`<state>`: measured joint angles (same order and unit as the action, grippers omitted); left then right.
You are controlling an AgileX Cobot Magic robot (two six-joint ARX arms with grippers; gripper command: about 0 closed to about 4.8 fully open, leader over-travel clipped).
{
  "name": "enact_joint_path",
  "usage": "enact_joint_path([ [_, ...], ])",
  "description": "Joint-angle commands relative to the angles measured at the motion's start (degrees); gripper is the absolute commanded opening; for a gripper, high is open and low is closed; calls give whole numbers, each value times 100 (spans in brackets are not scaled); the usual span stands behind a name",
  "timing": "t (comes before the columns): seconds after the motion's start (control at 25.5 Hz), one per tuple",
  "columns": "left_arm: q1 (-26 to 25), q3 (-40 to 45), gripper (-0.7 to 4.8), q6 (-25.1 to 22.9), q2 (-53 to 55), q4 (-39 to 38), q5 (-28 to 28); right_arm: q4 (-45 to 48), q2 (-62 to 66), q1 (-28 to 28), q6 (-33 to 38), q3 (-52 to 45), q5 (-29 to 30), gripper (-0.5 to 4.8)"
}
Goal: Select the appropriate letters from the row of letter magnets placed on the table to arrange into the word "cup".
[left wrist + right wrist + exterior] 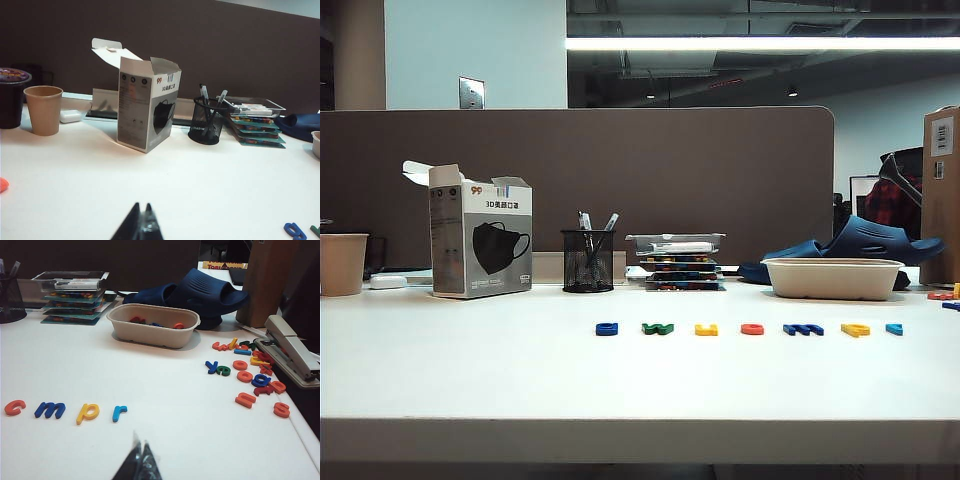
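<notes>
Seven letter magnets lie in a row on the white table [470,370] in the exterior view. From its left they run blue [607,328], green [658,328], the yellow "u" [706,329], the red-orange "c" [752,328], dark blue [803,328], the yellow "p" [855,329] and light blue [894,328]. The right wrist view shows the "c" [14,407] and the "p" [87,412] beyond my right gripper [140,442], which is shut and empty. My left gripper [142,207] is shut and empty too, well apart from the blue letter [295,231]. Neither gripper appears in the exterior view.
Behind the row stand a beige bowl [833,278], stacked trays [680,262], a mesh pen holder [587,260], a mask box [480,243] and a paper cup [342,263]. Loose letters [250,375] and a stapler [290,352] lie at the table's right edge, with blue slippers [200,290] behind.
</notes>
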<state>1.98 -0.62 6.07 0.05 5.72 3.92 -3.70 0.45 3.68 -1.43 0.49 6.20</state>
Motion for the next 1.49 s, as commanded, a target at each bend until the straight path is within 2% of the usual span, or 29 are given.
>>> enact_joint_path([
  [0.04,2,-229,-5,-2,0,-297,284,90,-59,4,11,-37,-11,3],
  [0.12,2,-437,-5,-2,2,-577,372,94,-59,4,13,-37,-9,3],
  [0.43,2,-2122,-5,0,44,-2267,649,92,-59,4,13,-37,-11,3],
  [0.55,2,-3069,-5,-2,428,-2918,686,94,-59,4,11,-37,-9,3],
  [0.67,2,-4203,-5,39,1335,-3366,914,94,-59,4,13,-37,-11,3],
  [0.71,2,-4741,-5,240,1794,-3543,1204,94,-59,2,13,-37,-9,3],
  [0.82,2,-5624,-5,542,2474,-4041,1576,94,-59,4,11,-37,-9,3],
  [1.02,2,-7287,-5,715,3600,-5337,2129,92,-59,4,11,-37,-11,3],
  [1.1,33,-8421,-5,1021,4245,-6236,2367,90,-59,4,11,-37,-11,3],
  [1.22,400,-9121,-5,1445,4629,-6653,2459,92,-59,4,13,-37,-11,3],
  [1.37,1366,-9997,-5,1930,5213,-7375,2417,90,-59,4,13,-37,-11,3],
  [1.45,1875,-10231,-5,2328,5447,-7580,2194,90,-59,4,11,-37,-9,3],
  [1.49,2251,-10297,-5,2492,5549,-7663,1805,90,-59,4,13,-37,-13,3],
])
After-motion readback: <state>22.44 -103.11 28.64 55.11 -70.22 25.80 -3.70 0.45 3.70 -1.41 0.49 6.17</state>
